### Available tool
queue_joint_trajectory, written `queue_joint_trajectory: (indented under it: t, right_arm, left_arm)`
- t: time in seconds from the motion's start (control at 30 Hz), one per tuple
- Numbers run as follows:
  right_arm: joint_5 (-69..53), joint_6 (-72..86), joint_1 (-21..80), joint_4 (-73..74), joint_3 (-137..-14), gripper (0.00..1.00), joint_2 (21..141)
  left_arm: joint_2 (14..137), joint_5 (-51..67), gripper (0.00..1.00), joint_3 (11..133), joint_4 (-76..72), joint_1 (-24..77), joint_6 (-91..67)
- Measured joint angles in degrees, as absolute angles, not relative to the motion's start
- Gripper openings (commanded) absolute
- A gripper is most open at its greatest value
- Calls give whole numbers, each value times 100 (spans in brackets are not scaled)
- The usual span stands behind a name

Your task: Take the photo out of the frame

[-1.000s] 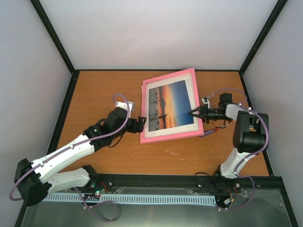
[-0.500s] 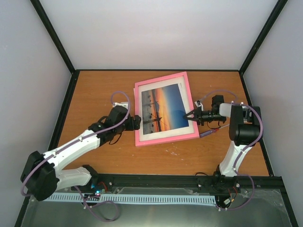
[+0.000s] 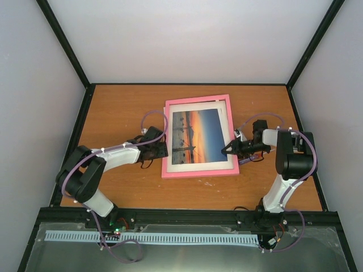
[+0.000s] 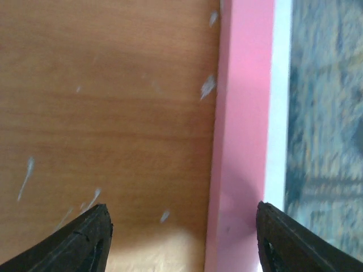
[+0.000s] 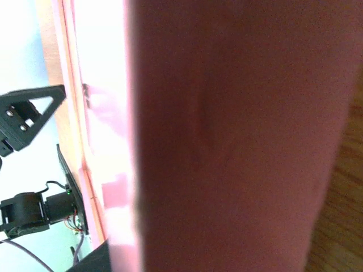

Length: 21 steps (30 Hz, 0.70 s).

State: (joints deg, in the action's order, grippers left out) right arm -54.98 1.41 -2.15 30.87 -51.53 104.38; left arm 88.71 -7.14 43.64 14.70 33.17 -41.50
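- Left gripper [image 3: 161,149]: at left edge of frame [image 3: 198,171]. Fingers [image 4: 85,241] apart, straddling pink left border; one tip over bare table [image 3: 113,113], other over border. No clamp.
- Frame: flat on table, pane up, between both grippers. Long axis appears to run near-to-far, so long sides face the arms.
- Photo [image 3: 195,135]: inside frame, under pane, centred, white mat around it. Lies right of left fingers, left of right fingers.
- Right gripper [image 3: 226,151]: at right edge of frame, lower half. Pink edge fills wrist view; fingers slightly open.
- Both arms equally near; access to photo likely from frame's back.
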Motion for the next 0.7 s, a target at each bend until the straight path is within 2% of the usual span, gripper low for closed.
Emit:
queue_joint_trajectory:
  t: [0.43,0.7]
  right_arm:
    - [-5002,-180,-211,3155,-5127,47,10333]
    - [-4147,-364,-226,3262,-5127,54,9354]
  left_arm:
    - [9950,-692,41,5175,1175,3288,-4082]
    - [10022,-646,26,5194,1087,3282,-3924]
